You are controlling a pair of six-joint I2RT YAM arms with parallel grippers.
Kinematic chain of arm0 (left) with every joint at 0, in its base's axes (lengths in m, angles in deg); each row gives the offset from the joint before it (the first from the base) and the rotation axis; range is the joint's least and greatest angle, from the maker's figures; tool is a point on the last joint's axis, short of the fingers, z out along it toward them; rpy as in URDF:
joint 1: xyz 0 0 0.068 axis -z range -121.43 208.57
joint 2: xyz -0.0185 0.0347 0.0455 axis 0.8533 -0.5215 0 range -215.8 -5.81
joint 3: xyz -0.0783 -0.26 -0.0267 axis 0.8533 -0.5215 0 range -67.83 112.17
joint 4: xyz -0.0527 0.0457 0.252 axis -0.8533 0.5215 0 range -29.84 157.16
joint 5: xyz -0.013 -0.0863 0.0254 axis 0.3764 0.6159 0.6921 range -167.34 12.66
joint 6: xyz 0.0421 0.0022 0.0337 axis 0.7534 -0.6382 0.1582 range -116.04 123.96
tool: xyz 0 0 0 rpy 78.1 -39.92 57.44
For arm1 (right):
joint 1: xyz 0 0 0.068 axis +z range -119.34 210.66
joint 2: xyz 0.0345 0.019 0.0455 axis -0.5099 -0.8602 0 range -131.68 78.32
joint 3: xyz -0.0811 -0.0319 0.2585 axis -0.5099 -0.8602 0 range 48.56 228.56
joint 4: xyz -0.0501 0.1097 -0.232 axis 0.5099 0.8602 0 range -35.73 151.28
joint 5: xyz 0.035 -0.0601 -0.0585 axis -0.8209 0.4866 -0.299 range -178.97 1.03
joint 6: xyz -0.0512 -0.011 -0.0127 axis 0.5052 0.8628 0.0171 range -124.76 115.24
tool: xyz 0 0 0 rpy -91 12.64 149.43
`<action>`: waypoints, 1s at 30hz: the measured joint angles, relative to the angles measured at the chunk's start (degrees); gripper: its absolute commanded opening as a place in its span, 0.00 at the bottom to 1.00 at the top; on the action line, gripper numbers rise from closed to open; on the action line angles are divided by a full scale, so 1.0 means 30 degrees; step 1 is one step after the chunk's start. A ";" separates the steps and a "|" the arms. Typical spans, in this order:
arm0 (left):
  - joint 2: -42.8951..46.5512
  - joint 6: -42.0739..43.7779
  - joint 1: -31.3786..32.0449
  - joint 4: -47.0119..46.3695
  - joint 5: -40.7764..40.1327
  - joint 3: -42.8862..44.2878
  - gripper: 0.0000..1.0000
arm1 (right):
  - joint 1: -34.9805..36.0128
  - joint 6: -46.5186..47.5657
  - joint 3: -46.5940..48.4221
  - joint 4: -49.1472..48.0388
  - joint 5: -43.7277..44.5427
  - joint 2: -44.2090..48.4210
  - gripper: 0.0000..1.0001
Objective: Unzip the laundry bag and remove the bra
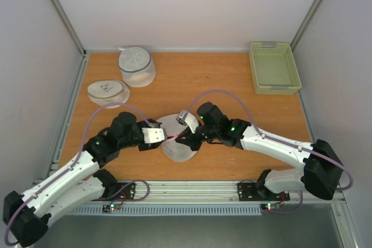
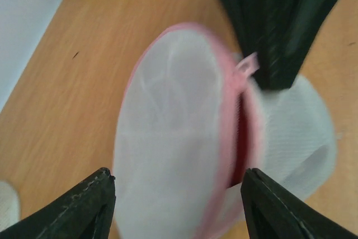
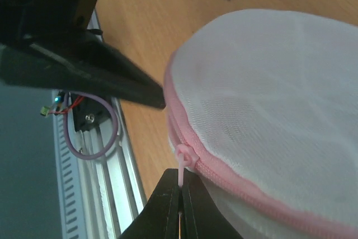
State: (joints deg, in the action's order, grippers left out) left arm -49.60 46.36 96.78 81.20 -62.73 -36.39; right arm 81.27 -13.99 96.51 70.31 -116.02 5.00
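One laundry bag (image 2: pixel 173 138) | before left fingers (image 2: pixel 92 200) | right fingers (image 3: pixel 170 208) pinch zipper pull (image 3: pixel 183 163)

Your laundry bag (image 1: pixel 180 143), near-middle of the table (image 1: pixel 232 85), left arm (image 1: pixel 87 161) and right arm (image 1: pixel 273 143) close on either side.

Laundry bag (image 2: pixel 173 138): blurred in our left wrist view; interior hidden, save a dark red sliver (image 2: pixel 241 138). Zipper pull (image 3: pixel 183 160): we lose its end inside the right gripper (image 3: pixel 180 191).
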 measured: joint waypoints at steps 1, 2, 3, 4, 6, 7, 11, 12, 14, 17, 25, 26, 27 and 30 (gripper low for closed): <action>0.0036 -0.0321 0.0109 0.0466 0.0408 0.0233 0.61 | 0.0153 -0.0102 0.0000 -0.0255 0.0000 -0.0131 0.01; 0.0117 -0.0699 0.0299 0.0845 0.0780 0.0444 0.60 | 0.0291 -0.0240 0.0000 -0.0474 -0.0015 -0.0255 0.01; 0.0211 -0.0991 0.0546 0.1115 0.1049 0.0605 0.57 | 0.0379 -0.0357 0.0000 -0.0656 -0.0073 -0.0350 0.01; 0.0372 -0.1268 0.0940 0.1297 0.1180 0.0721 0.52 | 0.0444 -0.0444 0.0000 -0.0823 -0.0146 -0.0423 0.01; 0.0627 -0.1683 0.1596 0.1370 0.1122 0.0750 0.44 | 0.0474 -0.0510 0.0015 -0.0984 -0.0270 -0.0437 0.01; 0.0634 -0.1909 0.1727 0.1348 0.0962 0.0750 0.42 | 0.0474 -0.0517 0.0029 -0.1056 -0.0299 -0.0437 0.01; 0.0342 -0.1778 0.1821 0.1049 -0.0466 0.0743 0.39 | 0.0474 -0.0386 0.0087 -0.1035 -0.0488 -0.0437 0.01; 0.0248 -0.1617 0.1807 0.1013 -0.0692 0.0743 0.38 | 0.0474 -0.0350 0.0095 -0.1020 -0.0532 -0.0437 0.01; 0.0131 -0.1384 0.1814 0.1056 -0.0809 0.0750 0.38 | 0.0474 -0.0240 0.0095 -0.0962 -0.0685 -0.0437 0.01; 0.0066 -0.0962 0.1807 0.1166 -0.0801 0.0852 0.37 | 0.0474 -0.0066 0.0131 -0.0860 -0.0860 -0.0437 0.01; -0.0058 0.0590 0.1807 0.1195 -0.0590 0.1399 0.36 | 0.0474 0.0153 0.0168 -0.0714 -0.1100 -0.0437 0.01; -0.0182 0.0736 0.1807 0.1195 -0.0597 0.1399 0.36 | 0.0474 0.0153 0.0168 -0.0692 -0.1122 -0.0437 0.01; -0.0321 0.0903 0.1807 0.1195 -0.0597 0.1399 0.36 | 0.0474 0.0153 0.0168 -0.0685 -0.1129 -0.0437 0.01; -0.0685 0.1282 0.1807 0.1195 -0.0583 0.1399 0.35 | 0.0474 0.0153 0.0168 -0.0612 -0.1144 -0.0437 0.01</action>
State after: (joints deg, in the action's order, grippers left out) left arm -51.65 50.20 102.21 84.78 -64.48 -32.19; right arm 82.69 -13.54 97.01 68.47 -119.45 3.69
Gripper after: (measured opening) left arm 0.361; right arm 0.014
